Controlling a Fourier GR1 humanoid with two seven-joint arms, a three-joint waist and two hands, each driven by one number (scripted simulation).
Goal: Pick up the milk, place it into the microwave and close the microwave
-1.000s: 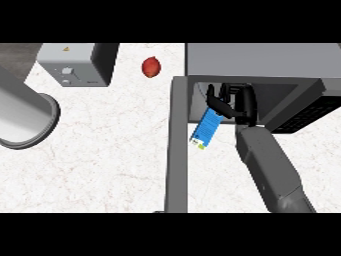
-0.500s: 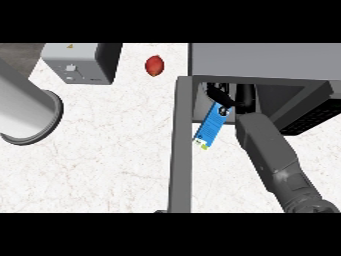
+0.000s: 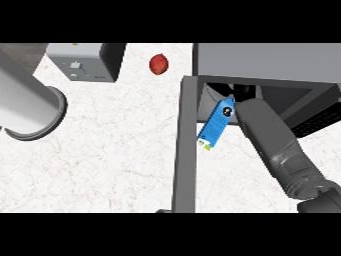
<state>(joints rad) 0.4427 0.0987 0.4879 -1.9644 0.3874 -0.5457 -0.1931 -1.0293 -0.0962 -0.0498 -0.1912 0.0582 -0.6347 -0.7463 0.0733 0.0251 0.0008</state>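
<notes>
Head view, counter point(image 3: 114, 160): milk point(image 3: 216, 124) (blue carton, tilted) at microwave point(image 3: 276, 62) mouth, just inside open door point(image 3: 188, 145). R hand point(image 3: 241, 92) mostly hidden in cavity; can't tell if grasping. L hand not visible. Also: red fruit point(image 3: 159, 64), grey box point(image 3: 84, 61).

the milk point(image 3: 216, 125) carton is bright blue with a white and green end. the microwave point(image 3: 276, 62) is grey, dark inside. the counter point(image 3: 106, 150) is white, faintly veined. a dark red fruit point(image 3: 159, 64) sits just left of the microwave.
</notes>
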